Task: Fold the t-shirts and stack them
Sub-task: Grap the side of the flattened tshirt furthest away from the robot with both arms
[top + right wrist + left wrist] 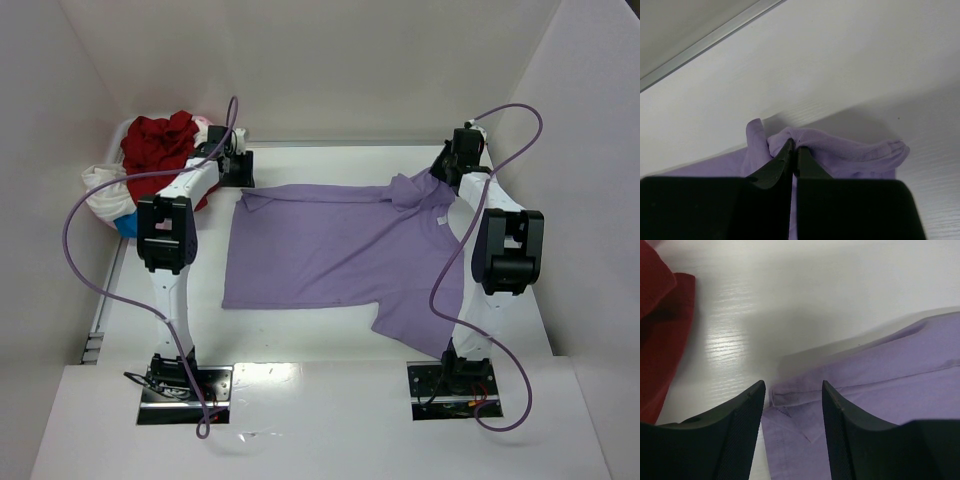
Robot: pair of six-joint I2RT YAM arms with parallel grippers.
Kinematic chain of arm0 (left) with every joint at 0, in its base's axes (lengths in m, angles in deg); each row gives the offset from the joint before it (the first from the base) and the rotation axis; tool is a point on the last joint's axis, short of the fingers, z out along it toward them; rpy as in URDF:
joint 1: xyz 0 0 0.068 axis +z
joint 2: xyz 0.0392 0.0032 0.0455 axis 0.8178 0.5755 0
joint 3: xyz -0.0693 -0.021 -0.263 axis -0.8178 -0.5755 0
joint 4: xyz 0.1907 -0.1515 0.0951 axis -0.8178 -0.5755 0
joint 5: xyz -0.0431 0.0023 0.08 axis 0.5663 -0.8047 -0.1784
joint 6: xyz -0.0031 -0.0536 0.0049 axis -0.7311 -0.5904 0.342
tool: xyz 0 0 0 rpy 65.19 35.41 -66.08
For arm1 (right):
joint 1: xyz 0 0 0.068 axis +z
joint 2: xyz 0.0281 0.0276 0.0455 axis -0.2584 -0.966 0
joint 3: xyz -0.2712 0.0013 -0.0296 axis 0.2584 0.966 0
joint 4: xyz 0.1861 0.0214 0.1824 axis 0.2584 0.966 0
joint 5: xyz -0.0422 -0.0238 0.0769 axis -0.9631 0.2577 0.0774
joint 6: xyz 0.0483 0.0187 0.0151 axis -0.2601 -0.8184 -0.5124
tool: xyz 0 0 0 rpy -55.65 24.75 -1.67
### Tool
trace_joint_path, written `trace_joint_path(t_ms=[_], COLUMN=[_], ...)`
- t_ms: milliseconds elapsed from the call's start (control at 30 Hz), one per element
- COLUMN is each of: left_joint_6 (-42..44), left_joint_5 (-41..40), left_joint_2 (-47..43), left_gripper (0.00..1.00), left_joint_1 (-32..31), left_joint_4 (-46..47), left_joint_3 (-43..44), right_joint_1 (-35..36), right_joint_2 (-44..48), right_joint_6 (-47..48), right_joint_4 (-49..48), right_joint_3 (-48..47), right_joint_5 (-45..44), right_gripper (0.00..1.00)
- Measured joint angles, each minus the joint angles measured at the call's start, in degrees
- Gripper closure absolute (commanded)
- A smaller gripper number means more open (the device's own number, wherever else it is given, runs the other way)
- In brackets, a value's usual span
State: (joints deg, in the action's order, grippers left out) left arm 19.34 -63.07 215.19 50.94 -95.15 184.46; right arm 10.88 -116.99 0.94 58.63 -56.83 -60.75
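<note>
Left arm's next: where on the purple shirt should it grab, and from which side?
Probably the far left corner of the purple shirt, at its stitched hem. It lies flat on the table between the fingers of the open left gripper, so come in low from outside the corner, one finger sliding under the edge. The right gripper pinches a bunch at the far right.

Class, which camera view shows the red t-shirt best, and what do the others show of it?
The top external view: the red t-shirt shows as a crumpled heap in the far left corner. The left wrist view catches only its edge at frame left; the right wrist view shows none of it.
</note>
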Motion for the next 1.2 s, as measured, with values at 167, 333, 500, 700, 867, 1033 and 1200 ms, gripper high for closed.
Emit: trace_joint_path(t_ms=[167, 333, 500, 700, 867, 1033, 1200], left_joint_6=[0.0, 0.0, -0.04, -0.33, -1.44, -1.6, -1.68], left_joint_5=[0.15, 0.13, 0.15, 0.59, 1.73, 2.73, 3.32], left_joint_2=[0.0, 0.0, 0.0, 0.0, 0.13, 0.15, 0.42], left_gripper=[0.43, 0.43, 0.46, 0.49, 0.59, 0.72, 0.9], left_joint_1=[0.2, 0.44, 0.87, 1.01, 1.01, 1.01, 1.03], left_joint_4=[0.13, -0.2, -0.02, 0.46, 1.11, 1.57, 1.57], left_joint_3=[-1.57, -3.89, -4.37, -4.26, -2.82, -2.23, -2.23], right_joint_1=[0.0, 0.0, 0.0, 0.0, 0.0, 0.0, 0.0], right_joint_2=[0.0, 0.0, 0.0, 0.0, 0.0, 0.0, 0.0], right_joint_6=[0.02, 0.02, 0.02, 0.02, 0.02, 0.02, 0.02], right_joint_4=[0.0, 0.0, 0.0, 0.0, 0.0, 0.0, 0.0], right_joint_3=[0.0, 0.0, 0.0, 0.0, 0.0, 0.0, 0.0], right_joint_5=[-0.09, -0.11, -0.11, -0.11, -0.11, -0.11, -0.11], right_gripper=[0.98, 0.98, 0.98, 0.98, 0.98, 0.98, 0.98])
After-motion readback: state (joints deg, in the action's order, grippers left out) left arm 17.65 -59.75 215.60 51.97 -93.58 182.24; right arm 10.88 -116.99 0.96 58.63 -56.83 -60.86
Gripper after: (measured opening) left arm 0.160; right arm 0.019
